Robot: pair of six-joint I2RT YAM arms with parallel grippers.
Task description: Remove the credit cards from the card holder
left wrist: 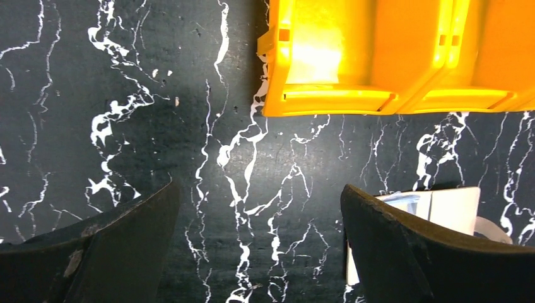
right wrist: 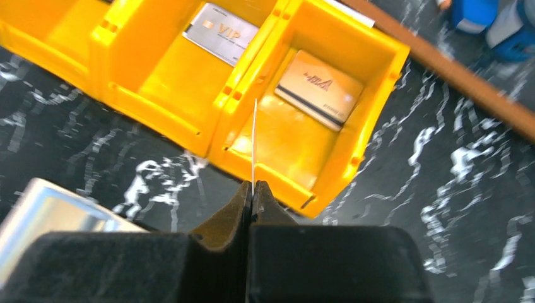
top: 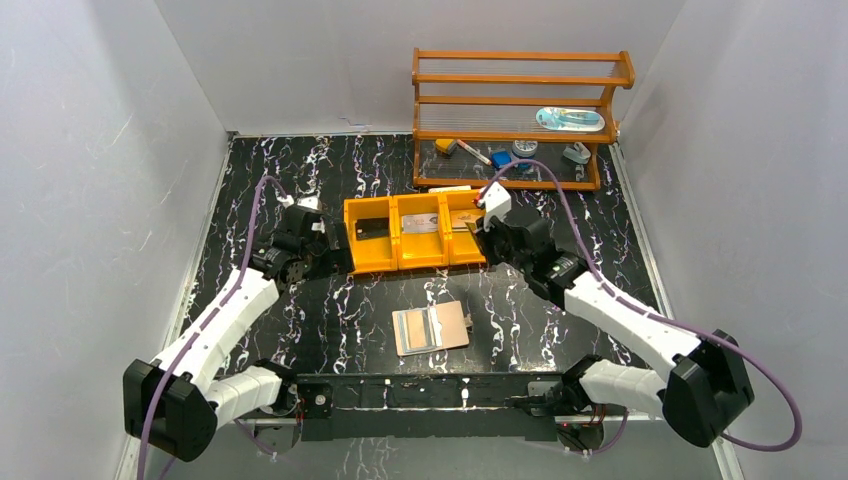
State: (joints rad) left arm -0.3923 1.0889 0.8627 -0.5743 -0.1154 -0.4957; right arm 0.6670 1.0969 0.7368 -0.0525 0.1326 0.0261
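Card holder [top: 430, 328]: one, open flat on the counter [top: 300, 310], nearside of the orange tray [top: 372, 262]; long axis left-right, slightly skewed.
Credit cards [right wrist: 320, 86]: four. One lies in each of the tray's three compartments. One is clamped edge-on in the right claw [right wrist: 252, 189], over the right compartment.
Left claw [left wrist: 258, 208]: jaws apart, empty, at the tray's left corner.

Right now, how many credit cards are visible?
4: dark card, silver VIP card, tan card, one per orange tray compartment; a fourth card edge-on in the right gripper. Card holder may hide more.
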